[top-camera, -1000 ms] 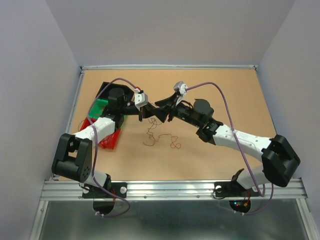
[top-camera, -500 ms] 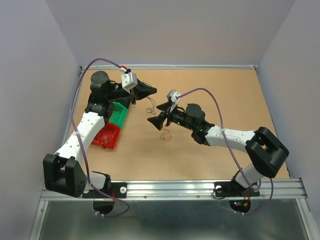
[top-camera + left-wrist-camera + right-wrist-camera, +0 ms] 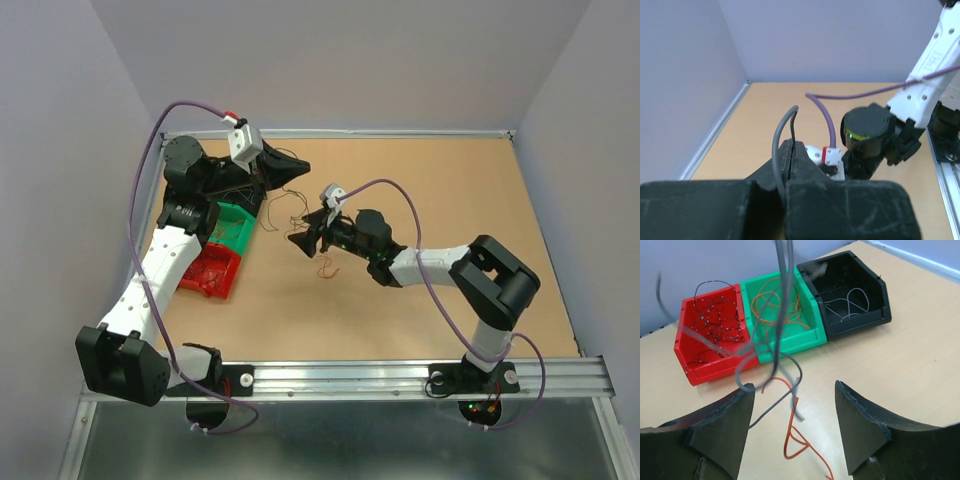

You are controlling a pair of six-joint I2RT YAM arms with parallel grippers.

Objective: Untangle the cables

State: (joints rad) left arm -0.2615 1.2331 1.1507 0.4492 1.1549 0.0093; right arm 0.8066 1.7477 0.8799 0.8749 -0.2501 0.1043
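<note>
Tan tabletop [image 3: 900, 370] beneath thin, curly grey and orange-red cables [image 3: 797, 390].

We can read no text, label, brand, number or sign in any of the three views.
</note>
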